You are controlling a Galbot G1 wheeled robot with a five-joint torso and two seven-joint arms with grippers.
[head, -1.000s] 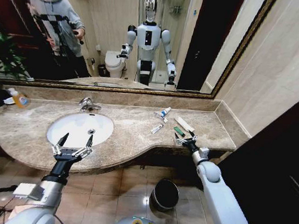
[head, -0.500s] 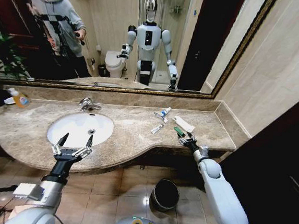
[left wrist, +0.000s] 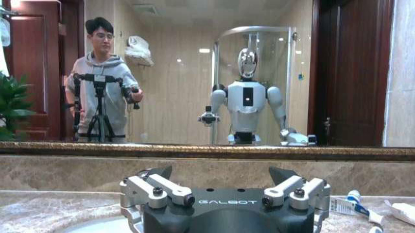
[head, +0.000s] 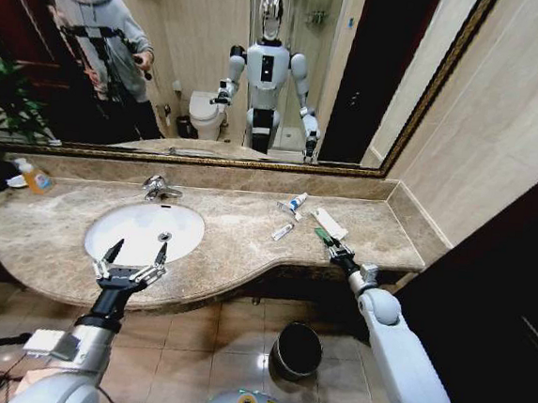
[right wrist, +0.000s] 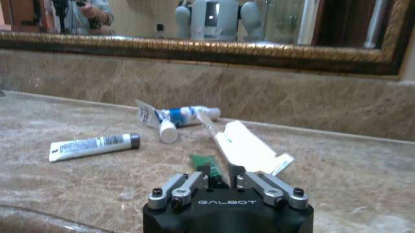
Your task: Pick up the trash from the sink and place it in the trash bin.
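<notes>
Since the earlier frames, the right claw (head: pixel 337 252) has advanced across the beige marble surface (head: pixel 237 246) to the near end of the short green piece (head: pixel 323 236), and the green piece has shifted slightly toward the flat white oblong packet (head: pixel 331 223). The left claw has not changed position.

Right claw: in the right wrist view, the right claw (right wrist: pixel 220 175) has its fingers (right wrist: pixel 194 180) drawn nearly together, with the near end of the green piece (right wrist: pixel 206 163) between them. The green piece lies flat on the surface. Whether the fingers grip it firmly cannot be determined.

Left claw: the left claw (head: pixel 131 266) hovers at the front edge of the surface, just in front of the white oval porcelain basin (head: pixel 144 231). Its fingers (head: pixel 106 256) are spread wide, and it holds nothing.

Trash location: the trash lies on the surface to the right of the basin, not inside it. The white packet lies just beside the green piece, on its far side. A white-and-blue tube with a white cap (head: pixel 293 203) lies nearer the mirror. A second small white tube (head: pixel 281 231) lies between that tube and the front edge.

Bin location: the small round dark metal bucket with a shiny rim (head: pixel 296 349) stands on the tiled floor below the surface.
</notes>
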